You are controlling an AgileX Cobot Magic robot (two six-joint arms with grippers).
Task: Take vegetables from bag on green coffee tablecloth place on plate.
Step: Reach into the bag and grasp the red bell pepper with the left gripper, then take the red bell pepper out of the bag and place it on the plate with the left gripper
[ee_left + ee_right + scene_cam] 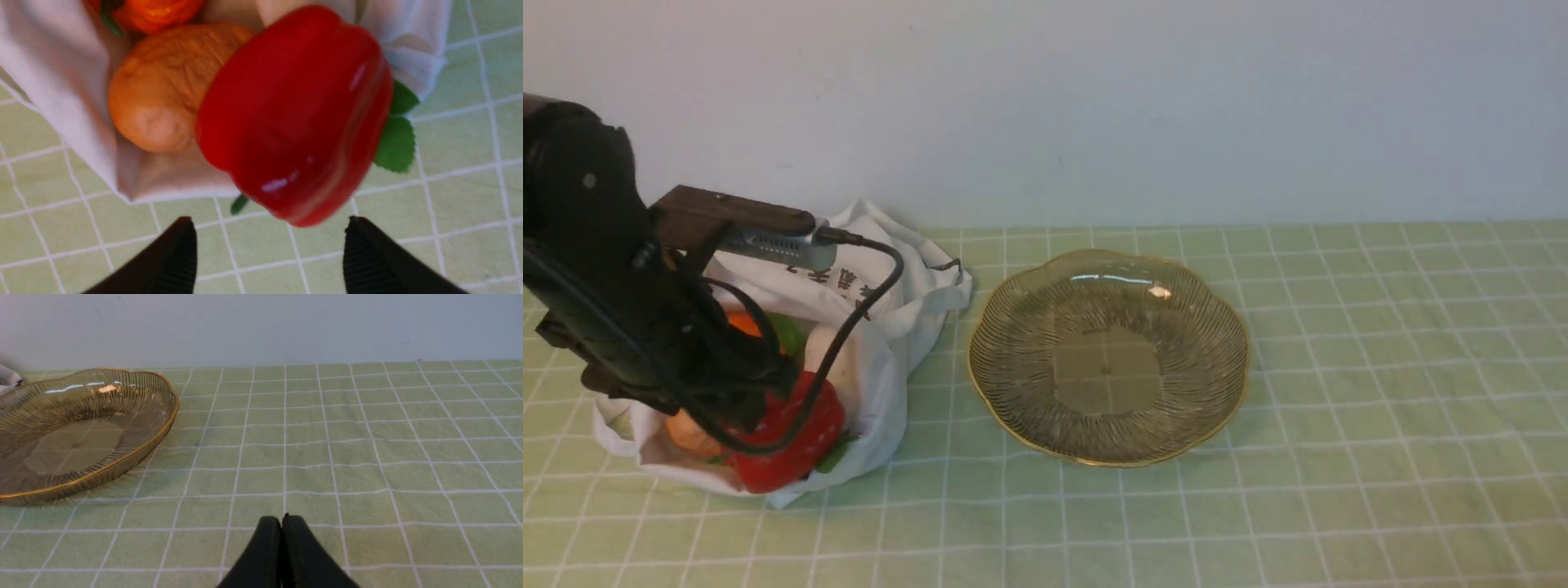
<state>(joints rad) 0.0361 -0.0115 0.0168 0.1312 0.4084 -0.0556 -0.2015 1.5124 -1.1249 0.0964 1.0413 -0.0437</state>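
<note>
The white bag (882, 367) lies open at the left on the green checked tablecloth (1339, 408), with my left arm over it. At its mouth the red bell pepper (294, 114) bulges out, beside the brown potato (163, 85). Deeper in sits the orange pumpkin (159, 10), and the white radish (829, 359) shows beside it. My left gripper (269, 228) is open. Its fingertips (186, 232) stand apart just short of the pepper's near end and grip nothing. To the right of the bag stands the amber glass plate (1013, 384), with nothing in it. My right gripper (282, 519) is shut and empty over bare cloth.
A pale wall (1094, 106) runs along the table's back edge, close behind the bag and plate. A black cable (866, 294) loops from the left wrist across the bag. Bare cloth stretches to the right of the plate and in front of it.
</note>
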